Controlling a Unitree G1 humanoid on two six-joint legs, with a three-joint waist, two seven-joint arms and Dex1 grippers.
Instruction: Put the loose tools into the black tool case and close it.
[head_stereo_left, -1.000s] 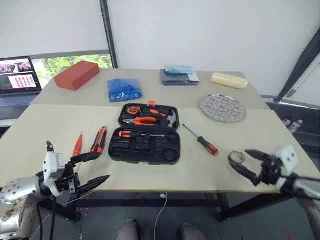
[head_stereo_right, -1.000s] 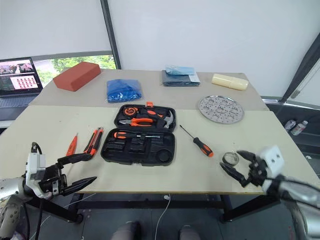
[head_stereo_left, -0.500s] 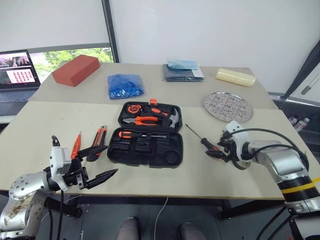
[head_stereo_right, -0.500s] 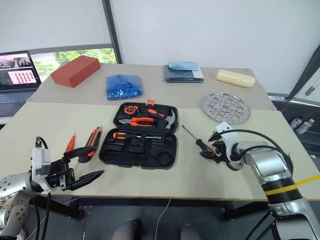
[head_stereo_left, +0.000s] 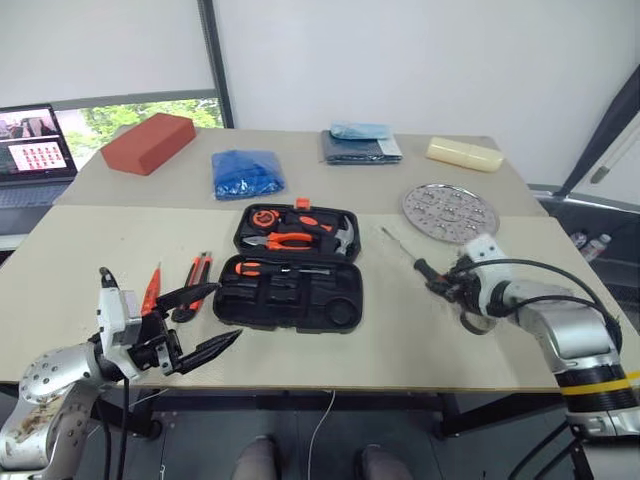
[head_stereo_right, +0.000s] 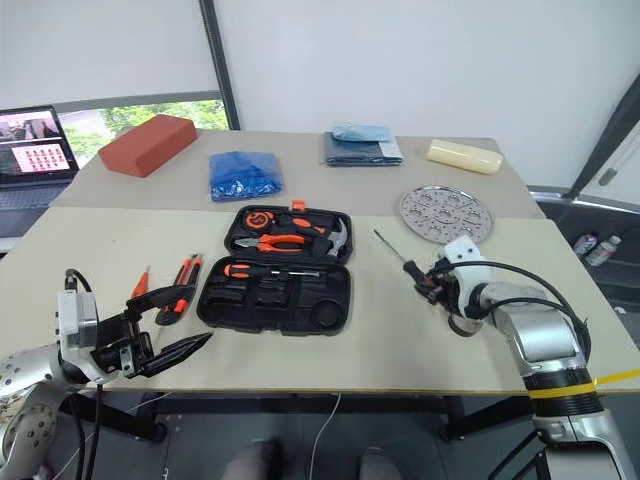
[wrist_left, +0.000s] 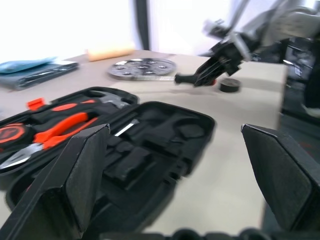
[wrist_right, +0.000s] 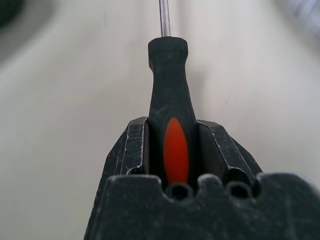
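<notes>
The black tool case (head_stereo_left: 345, 312) lies open at the table's middle, with pliers, a hammer and a tape measure in its lid. One long screwdriver (head_stereo_left: 283, 268) rests in its base. To the case's right, my right gripper (head_stereo_left: 437, 279) is shut on the handle of the other long screwdriver (wrist_right: 169, 70), whose shaft (head_stereo_right: 390, 246) points toward the back. The small orange screwdriver (head_stereo_left: 150, 289) and the utility knife (head_stereo_left: 201, 272) lie left of the case. My left gripper (head_stereo_left: 225, 312) hovers open at the front left, near the knife, holding nothing.
A tape roll (head_stereo_left: 470, 323) lies just in front of my right gripper and a perforated metal plate (head_stereo_left: 450, 211) behind it. Along the back are a red brick (head_stereo_left: 150, 143), a blue cloth bundle (head_stereo_left: 247, 173), folded cloth (head_stereo_left: 360, 147) and a yellow block (head_stereo_left: 463, 153). A laptop (head_stereo_left: 35, 140) stands far left.
My right gripper came in over the table from the front right edge and shut on the screwdriver's handle. The left gripper has stayed open and hardly moved.
</notes>
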